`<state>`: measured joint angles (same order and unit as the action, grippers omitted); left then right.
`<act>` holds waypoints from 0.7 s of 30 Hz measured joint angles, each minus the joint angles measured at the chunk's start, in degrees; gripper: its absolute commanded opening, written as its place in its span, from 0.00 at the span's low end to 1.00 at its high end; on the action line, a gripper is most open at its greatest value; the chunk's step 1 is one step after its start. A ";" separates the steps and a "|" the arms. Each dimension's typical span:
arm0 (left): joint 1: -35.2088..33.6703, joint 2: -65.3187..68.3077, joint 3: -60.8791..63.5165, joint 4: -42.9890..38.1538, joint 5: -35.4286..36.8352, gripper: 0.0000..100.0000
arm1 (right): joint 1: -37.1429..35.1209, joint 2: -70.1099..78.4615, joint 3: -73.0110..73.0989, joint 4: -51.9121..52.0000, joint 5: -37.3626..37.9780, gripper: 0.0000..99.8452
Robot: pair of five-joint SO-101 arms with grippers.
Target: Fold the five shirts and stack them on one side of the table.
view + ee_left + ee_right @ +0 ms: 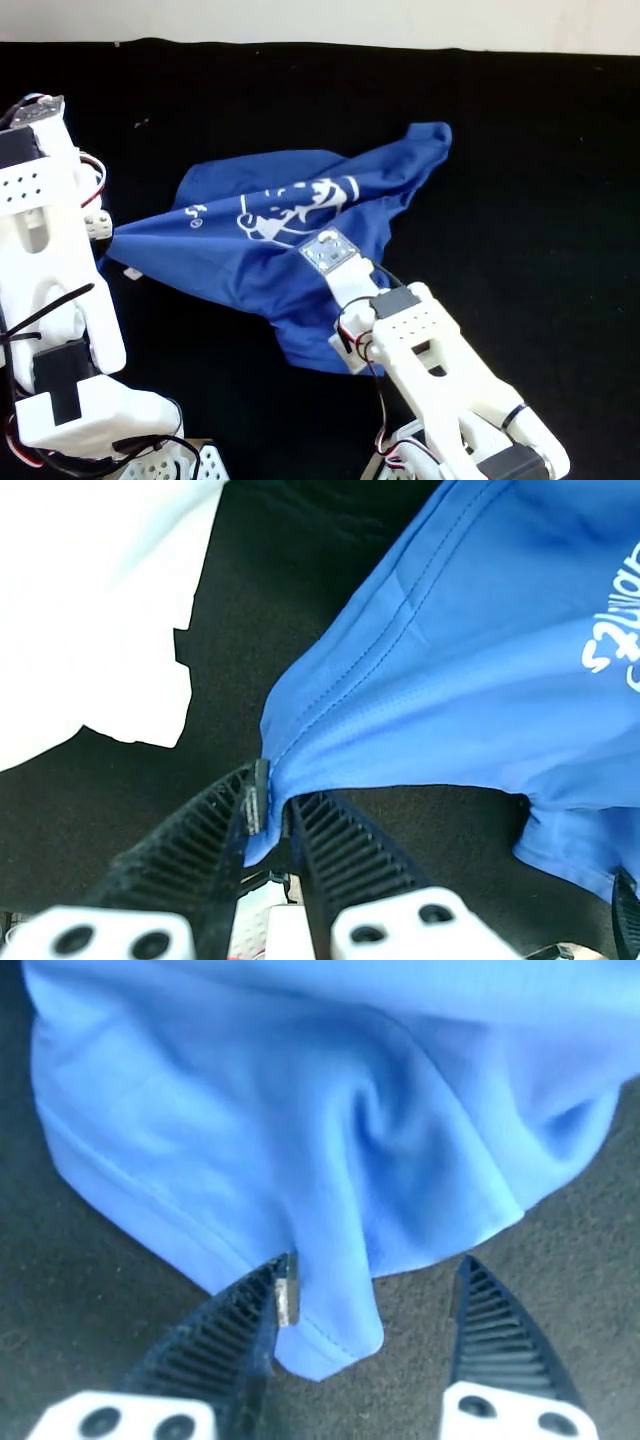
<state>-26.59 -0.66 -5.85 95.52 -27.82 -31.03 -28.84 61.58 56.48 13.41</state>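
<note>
On the black desk (530,180), the left gripper (275,792) is clenching a hem of the crumpled blue shirt (220,255). The right gripper (375,1265) is gaping astride a fold, needing a deep bite.

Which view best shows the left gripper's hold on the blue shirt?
Left wrist view: the left gripper pinches the blue shirt hem up close. High view shows it small at the shirt's corner; right wrist view shows another edge.

The shirt (225,262) is blue with a white print (292,210), the table (540,200) black.
</note>
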 measured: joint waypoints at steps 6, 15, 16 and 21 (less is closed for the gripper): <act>0.00 0.00 0.00 0.18 0.00 0.01 | -0.35 0.00 2.64 0.00 0.00 0.24; 1.14 0.00 0.00 0.18 0.00 0.01 | -0.35 0.00 2.73 -0.09 0.00 0.03; 1.32 0.00 0.00 0.18 0.00 0.01 | -0.26 0.00 2.73 -0.18 0.00 0.01; 1.58 0.00 1.23 0.18 -0.09 0.01 | 1.49 0.00 2.55 -0.18 0.00 0.01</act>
<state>-25.01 -0.66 -4.62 95.69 -27.91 -29.54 -28.84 64.13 56.31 13.41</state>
